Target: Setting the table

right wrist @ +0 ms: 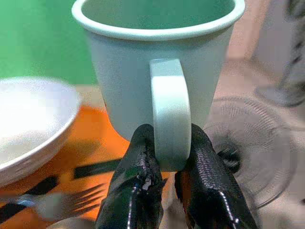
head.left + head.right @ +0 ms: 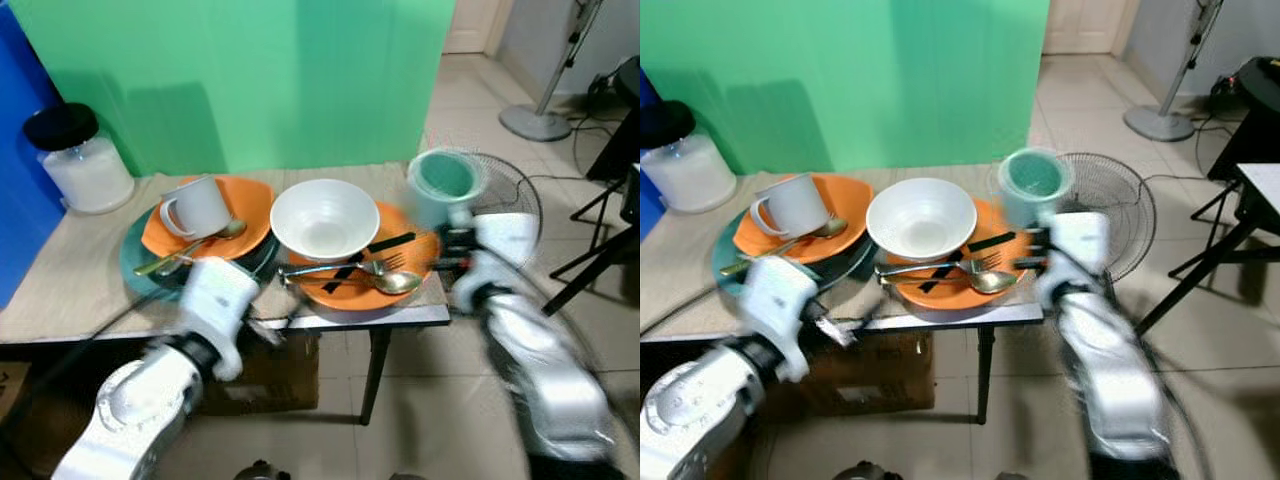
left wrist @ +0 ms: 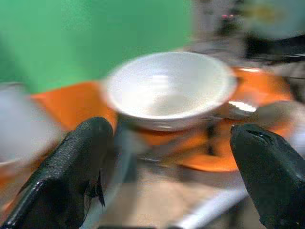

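My right gripper is shut on the handle of a pale green mug, holding it upright above the table's right end. A white bowl sits on an orange plate, with a fork and a spoon lying beside it on the plate. Further left, a white mug and a gold spoon rest on a second orange plate stacked on a dark plate. My left gripper is open at the table's front edge, its fingers spread towards the bowl.
A glass jar with a black lid stands at the back left of the beige table. A round floor fan sits right of the table. A cardboard box lies underneath. A green screen backs the table.
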Robot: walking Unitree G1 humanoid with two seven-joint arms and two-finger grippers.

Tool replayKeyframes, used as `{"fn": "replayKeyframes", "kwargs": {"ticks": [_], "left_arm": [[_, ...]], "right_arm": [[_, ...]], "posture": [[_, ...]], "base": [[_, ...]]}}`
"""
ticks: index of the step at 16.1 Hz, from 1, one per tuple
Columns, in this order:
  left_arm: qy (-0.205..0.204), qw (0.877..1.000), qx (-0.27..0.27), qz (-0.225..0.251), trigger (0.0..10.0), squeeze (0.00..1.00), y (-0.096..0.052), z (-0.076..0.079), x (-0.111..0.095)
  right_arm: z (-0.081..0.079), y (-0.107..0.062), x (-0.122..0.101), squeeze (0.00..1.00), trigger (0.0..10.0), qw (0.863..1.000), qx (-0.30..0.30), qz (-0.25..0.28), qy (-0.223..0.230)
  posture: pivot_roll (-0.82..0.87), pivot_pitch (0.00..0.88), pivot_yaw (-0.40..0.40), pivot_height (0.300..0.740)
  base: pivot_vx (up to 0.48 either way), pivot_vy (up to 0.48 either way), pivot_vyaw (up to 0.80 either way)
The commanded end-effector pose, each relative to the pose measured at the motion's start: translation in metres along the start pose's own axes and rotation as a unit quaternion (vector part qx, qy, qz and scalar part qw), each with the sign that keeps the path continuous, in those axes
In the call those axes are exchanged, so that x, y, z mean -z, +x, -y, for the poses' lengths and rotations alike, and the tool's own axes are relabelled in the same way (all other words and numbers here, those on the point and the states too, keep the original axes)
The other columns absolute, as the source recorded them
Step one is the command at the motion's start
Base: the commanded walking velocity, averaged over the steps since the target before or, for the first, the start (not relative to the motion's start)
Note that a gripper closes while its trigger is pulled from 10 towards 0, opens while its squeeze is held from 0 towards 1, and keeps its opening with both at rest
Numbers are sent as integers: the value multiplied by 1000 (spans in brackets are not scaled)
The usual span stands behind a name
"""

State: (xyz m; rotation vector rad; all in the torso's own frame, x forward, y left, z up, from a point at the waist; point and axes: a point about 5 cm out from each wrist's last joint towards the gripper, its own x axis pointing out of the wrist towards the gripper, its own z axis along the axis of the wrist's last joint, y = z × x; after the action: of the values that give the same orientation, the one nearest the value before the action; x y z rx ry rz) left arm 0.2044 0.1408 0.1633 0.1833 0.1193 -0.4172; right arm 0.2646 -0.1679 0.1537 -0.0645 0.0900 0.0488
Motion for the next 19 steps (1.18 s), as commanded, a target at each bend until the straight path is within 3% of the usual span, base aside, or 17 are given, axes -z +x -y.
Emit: {"fn": "replayKeyframes", "kwargs": {"ticks": [1,2,4,9,12,14,17,19], "left_arm": [[14,998,-63,-5,10000,0,2,-11,2],[40,994,-106,9,10000,0,6,-19,-1],[53,992,-114,29,10000,0,11,-19,-7],[-14,990,-134,44,10000,0,11,-11,-10],[39,984,-153,85,10000,0,13,-10,-20],[31,980,-165,103,10000,0,13,-12,-24],[8,986,-138,94,10000,0,10,-8,-22],[0,983,-147,109,10000,0,8,-9,-25]], "right_arm": [[4,-7,-10,0,10000,1000,2,26,12],[3,-12,-12,0,10000,999,-10,33,12],[4,-17,-15,0,10000,999,-19,43,19],[-3,-24,-19,0,10000,998,-43,46,18],[-5,-21,-21,0,10000,997,-45,48,50],[-3,-20,-22,0,10000,998,-36,47,34],[-2,-20,-19,0,10000,999,-27,41,22],[-1,-17,-12,0,10000,1000,-15,8,26]], "posture": [[-79,10,78,740],[-79,10,78,740],[-88,11,83,740],[-97,12,86,740],[-90,14,70,740],[-89,17,64,740],[-91,20,54,740],[-86,24,41,740]], "base": [[0,0,0],[0,0,0],[0,0,-603],[0,0,-739],[0,0,-777],[0,0,-775],[0,0,-756],[0,0,-756]]}}
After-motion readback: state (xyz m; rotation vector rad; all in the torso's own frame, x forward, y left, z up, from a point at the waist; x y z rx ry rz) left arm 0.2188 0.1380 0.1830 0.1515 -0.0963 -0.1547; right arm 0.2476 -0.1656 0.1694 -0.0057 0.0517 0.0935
